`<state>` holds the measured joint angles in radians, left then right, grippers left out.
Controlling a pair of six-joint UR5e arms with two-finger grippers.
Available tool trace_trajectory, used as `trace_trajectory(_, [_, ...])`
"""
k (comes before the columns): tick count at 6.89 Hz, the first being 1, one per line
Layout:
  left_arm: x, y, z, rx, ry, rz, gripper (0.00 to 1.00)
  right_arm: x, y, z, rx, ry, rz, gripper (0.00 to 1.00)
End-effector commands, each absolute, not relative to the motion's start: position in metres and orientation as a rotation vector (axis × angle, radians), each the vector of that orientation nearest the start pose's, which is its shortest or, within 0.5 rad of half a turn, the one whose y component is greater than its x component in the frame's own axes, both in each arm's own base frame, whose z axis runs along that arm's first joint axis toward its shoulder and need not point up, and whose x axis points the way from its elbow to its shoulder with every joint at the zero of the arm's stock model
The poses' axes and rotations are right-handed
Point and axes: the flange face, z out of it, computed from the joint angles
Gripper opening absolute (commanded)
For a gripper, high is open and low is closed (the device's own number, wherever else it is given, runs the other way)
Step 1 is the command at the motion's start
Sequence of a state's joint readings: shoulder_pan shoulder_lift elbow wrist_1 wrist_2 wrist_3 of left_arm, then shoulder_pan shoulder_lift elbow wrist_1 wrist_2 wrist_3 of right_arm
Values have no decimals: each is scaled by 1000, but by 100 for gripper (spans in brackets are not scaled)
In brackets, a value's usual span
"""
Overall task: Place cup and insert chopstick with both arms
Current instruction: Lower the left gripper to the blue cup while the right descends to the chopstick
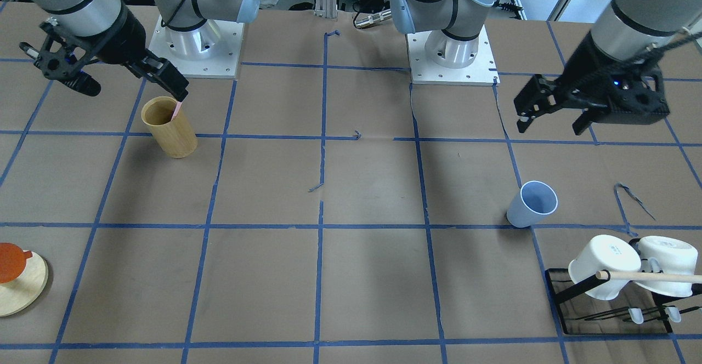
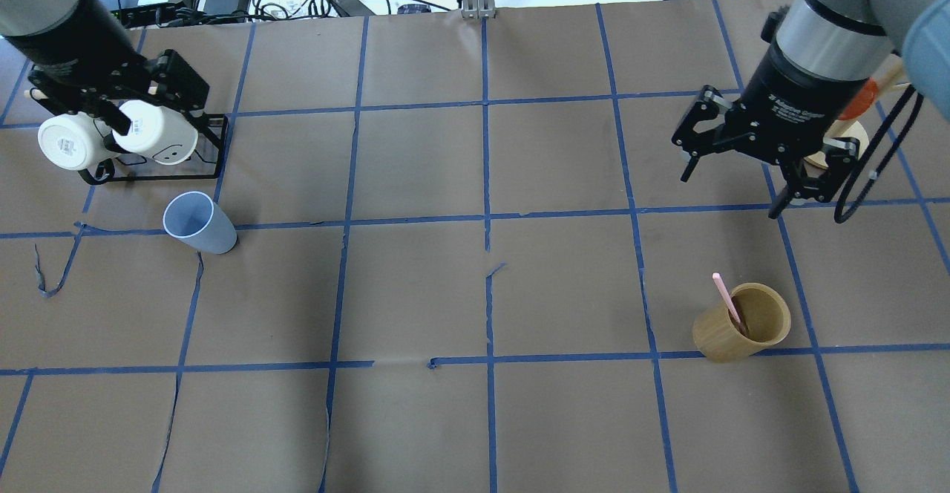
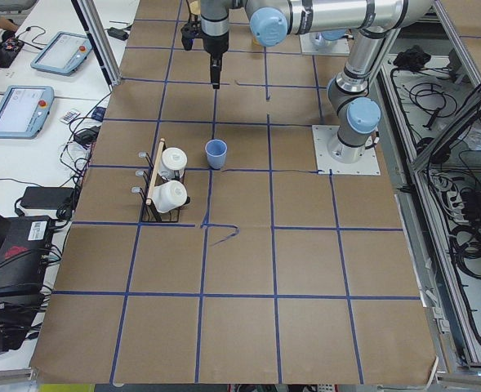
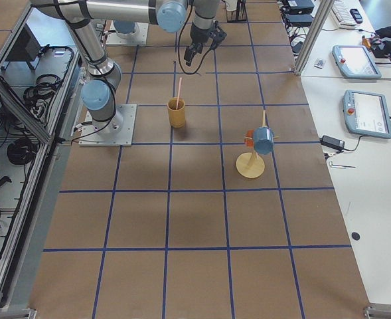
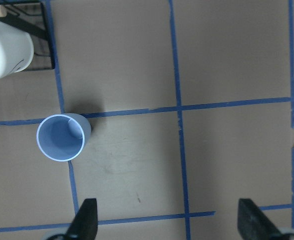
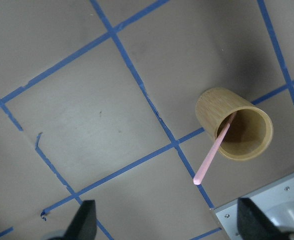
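The counter [image 2: 475, 419] carries one pale blue cup [image 2: 197, 223] and one bamboo holder [image 2: 716, 344] with one pink chopstick [image 6: 211, 155]. One black rack [image 1: 578, 287] holds two white mugs [image 1: 600, 260], and one wooden stand [image 4: 251, 169] bears one orange cup [image 4: 248, 137] and one darker blue cup [image 4: 263, 141].

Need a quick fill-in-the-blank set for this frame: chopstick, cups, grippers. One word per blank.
1. The chopstick leaning in the bamboo holder is ____ in colour.
2. The blue cup stands upright beside the black rack, which carries ____ white mugs.
3. The left gripper and the right gripper are both ____ and hold nothing.

Missing words: pink; two; open.
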<state>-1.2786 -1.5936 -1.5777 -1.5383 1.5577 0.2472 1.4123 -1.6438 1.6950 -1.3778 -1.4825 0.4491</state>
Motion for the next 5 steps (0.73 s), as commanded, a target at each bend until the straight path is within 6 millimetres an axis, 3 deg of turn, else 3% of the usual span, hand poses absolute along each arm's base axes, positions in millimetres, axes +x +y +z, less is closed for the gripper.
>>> trace_trajectory(1, [100, -520, 401, -217, 3142, -15, 100, 28, -445, 399, 1140, 2678, 590, 100])
trace_trajectory(3, [98, -504, 328, -198, 3143, -8, 100, 27, -455, 370, 1290, 2589, 718, 100])
trace_trajectory(4, [99, -502, 311, -196, 3149, 25, 100, 27, -456, 358, 1293, 2578, 779, 98])
trace_trajectory(5, [106, -507, 300, -202, 3110, 62, 100, 28, -452, 343, 1300, 2562, 842, 88])
